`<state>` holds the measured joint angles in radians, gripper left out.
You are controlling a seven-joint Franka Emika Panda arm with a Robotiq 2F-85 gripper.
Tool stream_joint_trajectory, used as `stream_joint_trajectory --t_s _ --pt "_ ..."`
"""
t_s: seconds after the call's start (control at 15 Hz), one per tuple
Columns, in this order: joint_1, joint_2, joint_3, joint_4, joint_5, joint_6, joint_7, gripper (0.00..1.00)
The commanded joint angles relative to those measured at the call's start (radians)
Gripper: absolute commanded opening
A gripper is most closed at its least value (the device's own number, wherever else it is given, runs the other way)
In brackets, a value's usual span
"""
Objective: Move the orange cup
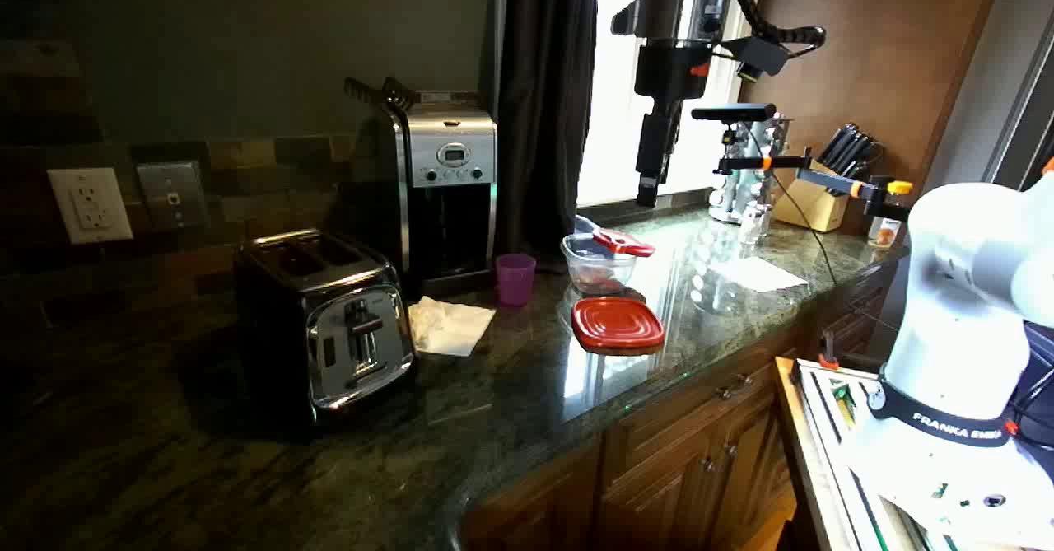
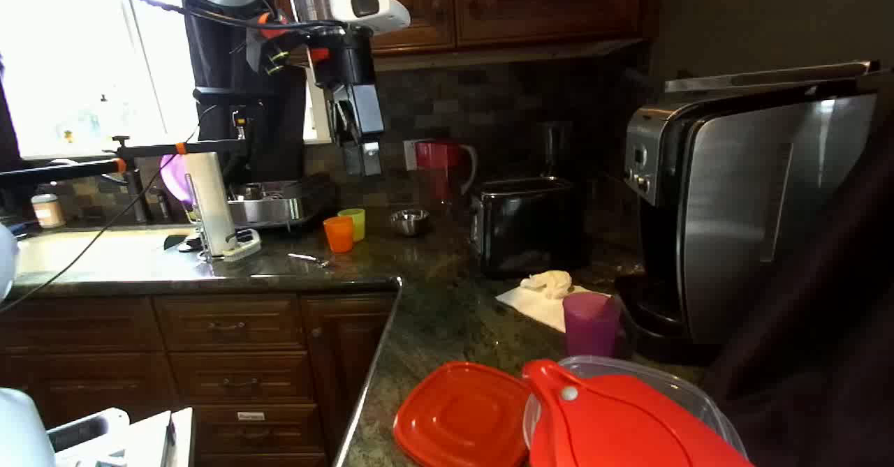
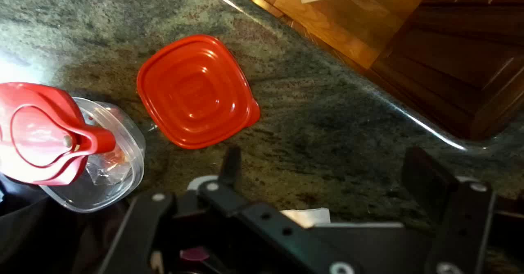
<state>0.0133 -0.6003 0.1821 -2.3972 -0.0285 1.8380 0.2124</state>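
Wrist view and both exterior views took in the stone countertop (image 3: 323, 114), mottled dark green and polished to a shine. On it, in both exterior views, stood the coffee maker (image 1: 451, 164), brushed steel around a black cavity, and near it the lower two-slot toaster (image 1: 333, 324), chrome in front and black along its side. A pale wooden knife block (image 1: 811, 205) held black-handled knives (image 1: 844, 151) at a slant, and a red pitcher (image 2: 440, 170) with a pale looped handle showed in an exterior view, its contents too dim to tell. Above the counter hung the black gripper (image 3: 325, 159), its jaws spread wide apart. The clear plastic food container (image 1: 593, 275), round-cornered, held a crinkled clear wrapper (image 3: 108, 167) with orange-red in it; a glossy red plastic piece (image 3: 41, 137) with a round stud lay across part of its top. Just beside was the red plastic lid (image 3: 196, 93), a rounded square moulded in concentric rings, tabbed at one corner. A white paper napkin (image 1: 461, 333) carried a crumpled wad (image 2: 548, 284). Between napkin and container, the translucent purple cup (image 1: 515, 279) stood upright. The stainless steel bowl (image 2: 409, 224) gleamed, shallow and round. Near it, upright on the stone, was the orange cup (image 2: 339, 235), a smooth plastic tumbler tapering to its base, just beside a yellow-green cup (image 2: 359, 224); whether the two touched could not be told.
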Motion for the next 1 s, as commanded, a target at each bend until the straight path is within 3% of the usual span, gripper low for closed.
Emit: stream_joint_trajectory --t_s 0.0,0.27,0.6,0.93 --pt "0.015 0.002 -0.012 0.003 -0.008 -0.003 0.007 1.00" --pt "0.024 0.070 0.004 0.038 -0.030 0.046 -0.017 1.00" --pt "0.088 0.340 0.038 0.207 -0.064 0.136 -0.136 1.00" --pt "0.165 0.624 0.076 0.409 -0.033 0.179 -0.166 1.00"
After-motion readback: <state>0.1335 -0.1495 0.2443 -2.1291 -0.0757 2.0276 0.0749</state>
